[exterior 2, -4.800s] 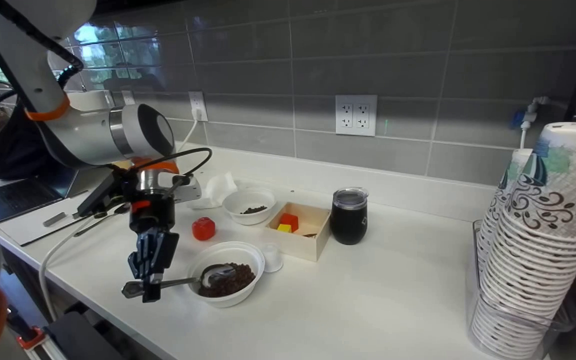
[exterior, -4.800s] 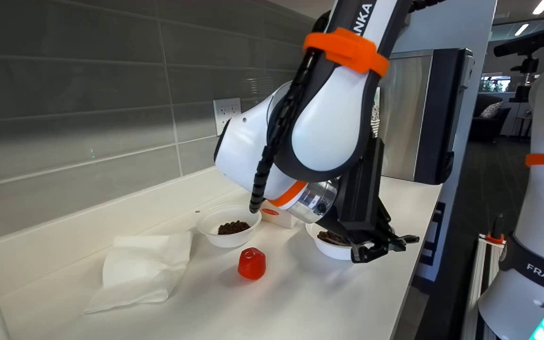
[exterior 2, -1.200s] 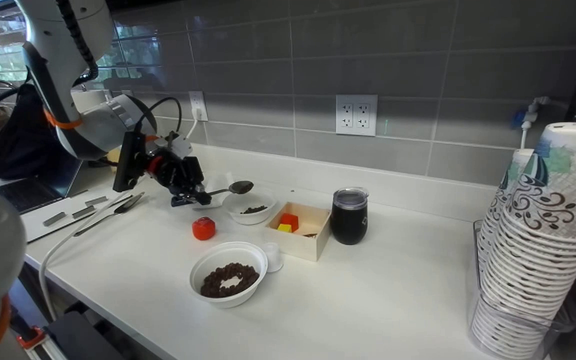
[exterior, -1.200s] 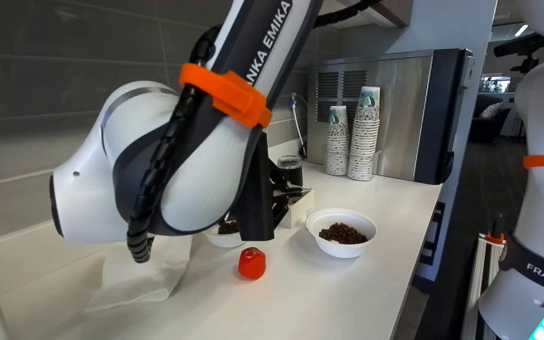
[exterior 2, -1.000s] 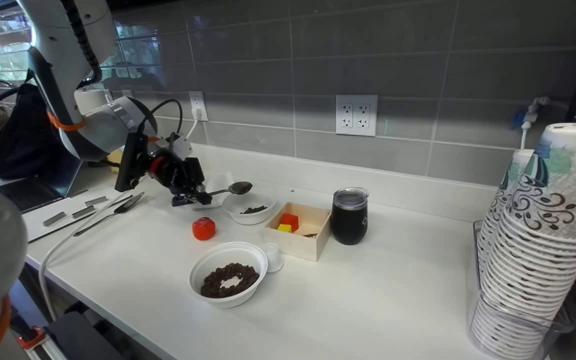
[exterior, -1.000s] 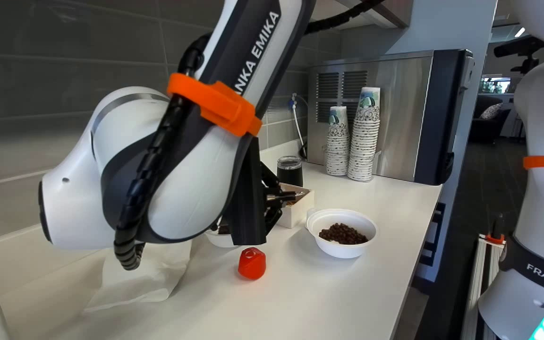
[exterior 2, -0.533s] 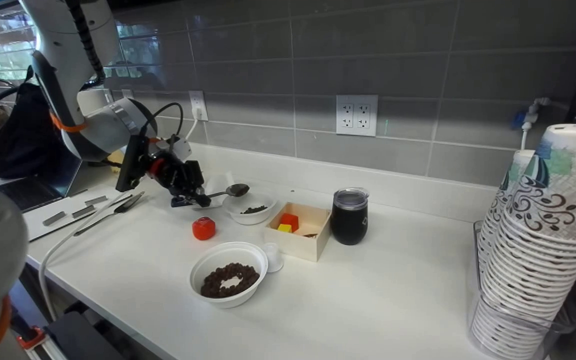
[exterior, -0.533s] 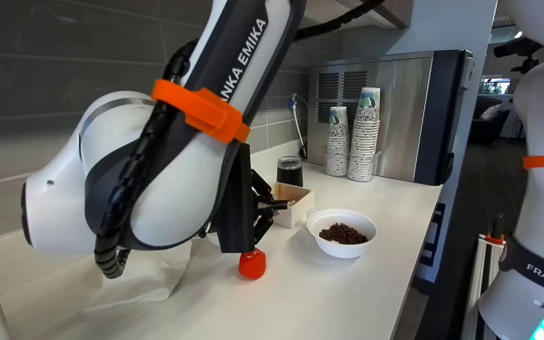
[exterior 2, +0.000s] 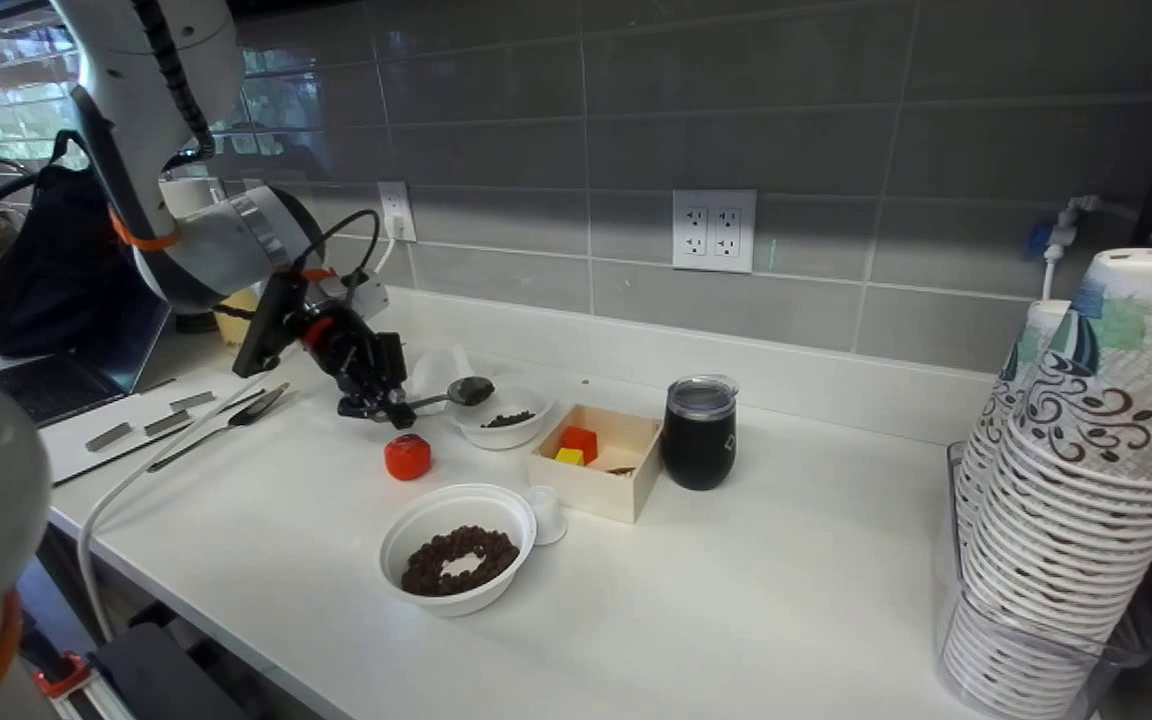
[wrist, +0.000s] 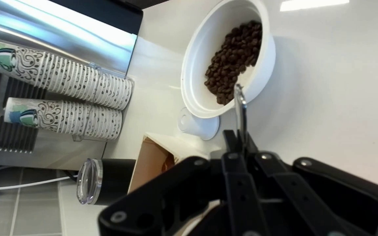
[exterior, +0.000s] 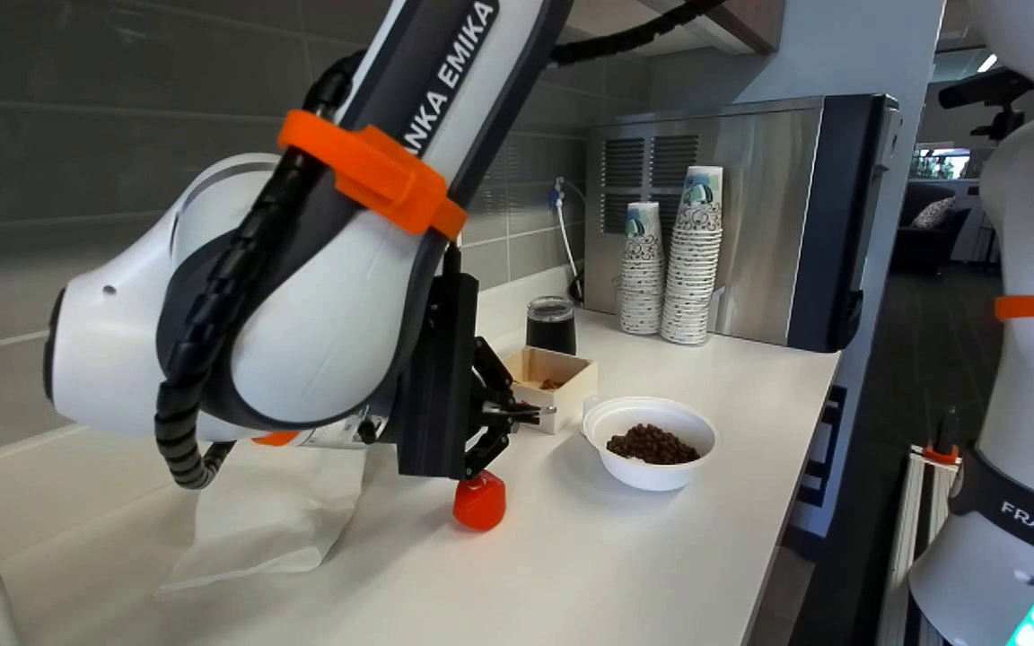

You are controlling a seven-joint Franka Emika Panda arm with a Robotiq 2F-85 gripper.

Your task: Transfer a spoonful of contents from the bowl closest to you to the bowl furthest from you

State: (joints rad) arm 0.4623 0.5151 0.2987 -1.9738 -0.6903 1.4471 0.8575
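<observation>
Jaws clench the handle of a metal spoon [exterior 2: 472, 391], held above a white counter [exterior 2: 736, 600]. From where I stand, small brown pieces [wrist: 235, 55] lie in two white bowls: a near bowl [exterior 2: 414, 528] and a far bowl [exterior 2: 521, 397] by the tiled wall [exterior 2: 496, 130]. In an exterior view the spoon's head shows against the far bowl's left edge; whether it is truly above the bowl, I cannot tell. Its hollow looks dark, so it probably carries a load, though pieces and shadow are hard to separate.

Spilling seems the chief danger. The gripper [wrist: 240, 139] pinches only a slim strip of metal, which could roll under the load. Tipping too soon could drop pieces outside the rim, onto the counter. Coming in low, the spoon might catch the rim and shove the bowl, which looks light. A red faceted object [exterior 2: 407, 457] sits just below the gripper in an exterior view, so a careless dip could knock it. The robot arm [exterior: 328, 323] blocks most or all of the far bowl in an exterior view, making a misjudged aim likelier.
</observation>
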